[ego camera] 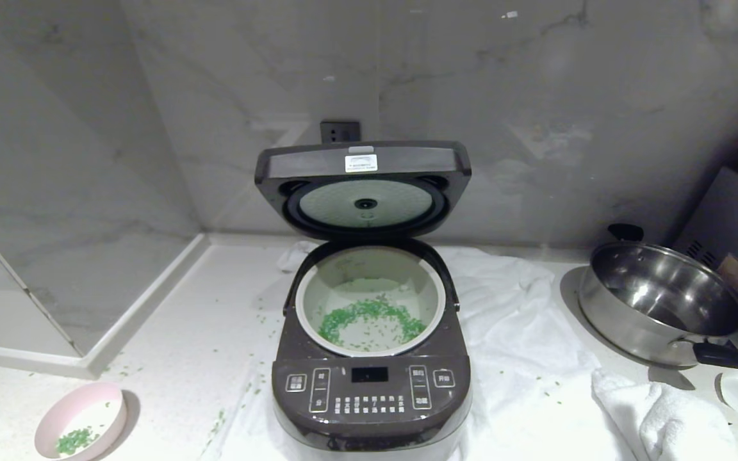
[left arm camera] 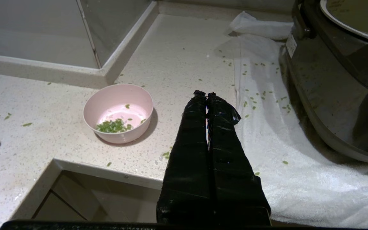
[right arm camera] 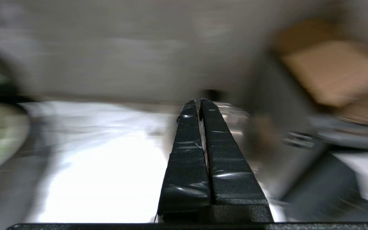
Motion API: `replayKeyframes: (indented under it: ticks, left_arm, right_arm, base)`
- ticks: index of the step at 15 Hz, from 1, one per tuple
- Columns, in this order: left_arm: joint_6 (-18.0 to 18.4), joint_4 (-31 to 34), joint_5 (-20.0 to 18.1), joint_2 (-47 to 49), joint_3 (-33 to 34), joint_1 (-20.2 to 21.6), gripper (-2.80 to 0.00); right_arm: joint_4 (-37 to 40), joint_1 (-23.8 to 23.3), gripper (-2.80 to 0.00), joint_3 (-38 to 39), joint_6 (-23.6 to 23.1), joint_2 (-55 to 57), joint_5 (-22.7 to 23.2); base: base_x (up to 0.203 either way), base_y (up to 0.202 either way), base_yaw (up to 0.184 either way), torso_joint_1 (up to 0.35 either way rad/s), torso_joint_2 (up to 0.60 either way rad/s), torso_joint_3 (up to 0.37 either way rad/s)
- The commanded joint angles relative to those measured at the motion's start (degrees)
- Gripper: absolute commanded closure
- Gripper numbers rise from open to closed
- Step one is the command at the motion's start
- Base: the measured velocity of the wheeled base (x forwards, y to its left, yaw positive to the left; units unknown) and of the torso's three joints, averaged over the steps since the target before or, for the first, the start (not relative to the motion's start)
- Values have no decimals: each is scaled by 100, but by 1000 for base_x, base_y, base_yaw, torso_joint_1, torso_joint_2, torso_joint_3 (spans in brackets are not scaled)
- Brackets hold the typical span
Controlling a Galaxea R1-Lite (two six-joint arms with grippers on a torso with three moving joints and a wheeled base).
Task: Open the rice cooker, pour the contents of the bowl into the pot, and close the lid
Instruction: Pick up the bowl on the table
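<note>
The rice cooker (ego camera: 371, 390) stands in the middle of the counter with its lid (ego camera: 362, 186) raised upright. Its pot (ego camera: 308, 288) holds a ring of green contents (ego camera: 369, 317). The pink bowl (ego camera: 81, 419) sits at the front left with a few green bits inside; in the left wrist view the bowl (left arm camera: 119, 112) lies to the side of my left gripper (left arm camera: 206, 94), which is shut, empty and above the counter edge. My right gripper (right arm camera: 198, 101) is shut and empty, out over the white towel to the cooker's right, with the steel pan beyond it. Neither arm shows in the head view.
A white towel (ego camera: 523, 346) lies under and right of the cooker, another folded towel (ego camera: 664, 416) at the front right. A steel pan (ego camera: 660, 304) with black handles stands at the right. Green bits are scattered on the counter (ego camera: 202, 333). A sunken sink edge (ego camera: 87, 358) lies left.
</note>
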Motion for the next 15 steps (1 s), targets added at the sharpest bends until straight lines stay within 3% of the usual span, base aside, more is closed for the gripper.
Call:
replayKeyframes:
  ticks: [1,6,9,15]
  left_arm:
    - [-5,4,2,-10,-1,0,0]
    - [-5,4,2,-10,-1,0,0]
    - [-5,4,2,-10,-1,0,0]
    - [-5,4,2,-10,-1,0,0]
  right_arm:
    - [6,-789,0,275,-302,-797,8]
    - [15,-1308,0,445,-518,-1703,128]
    - [3,-1340,0,995,-521,-2438,696]
    - [3,-1201,0,1724,-460,-3228,1367]
  base:
    - [0,0,0,0,0,0]
    - [0,0,0,0,0,0]
    - [0,0,0,0,0,0]
    - [0,0,0,0,0,0]
